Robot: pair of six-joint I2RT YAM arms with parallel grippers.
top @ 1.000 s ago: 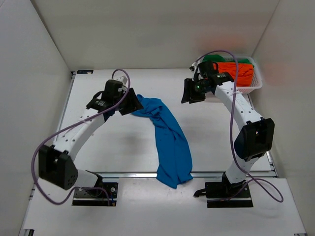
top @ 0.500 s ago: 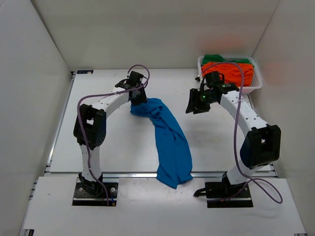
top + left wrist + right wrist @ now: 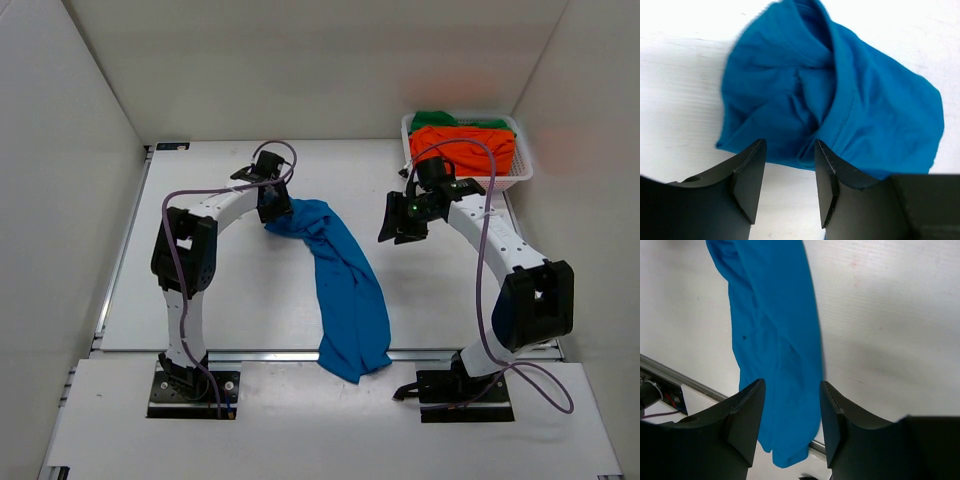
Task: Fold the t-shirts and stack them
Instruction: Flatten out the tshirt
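Note:
A bright blue t-shirt point(image 3: 345, 285) lies crumpled in a long strip from the table's middle down over its near edge. My left gripper point(image 3: 272, 212) is open and empty, just left of the shirt's far end; in the left wrist view the bunched cloth point(image 3: 830, 95) lies right beyond its fingertips point(image 3: 752, 165). My right gripper point(image 3: 398, 232) is open and empty, above the table to the right of the shirt; the shirt also shows in the right wrist view point(image 3: 775, 340). An orange t-shirt point(image 3: 462, 148) and a green t-shirt point(image 3: 445, 119) sit in the basket.
A white mesh basket point(image 3: 520, 175) stands at the back right corner of the table. White walls close in the left, back and right sides. A metal rail point(image 3: 250, 353) runs along the table's near edge.
My left arm swung in from the left to the shirt's far end and then shifted slightly. My right gripper moved from beside the basket down and toward the table's middle.

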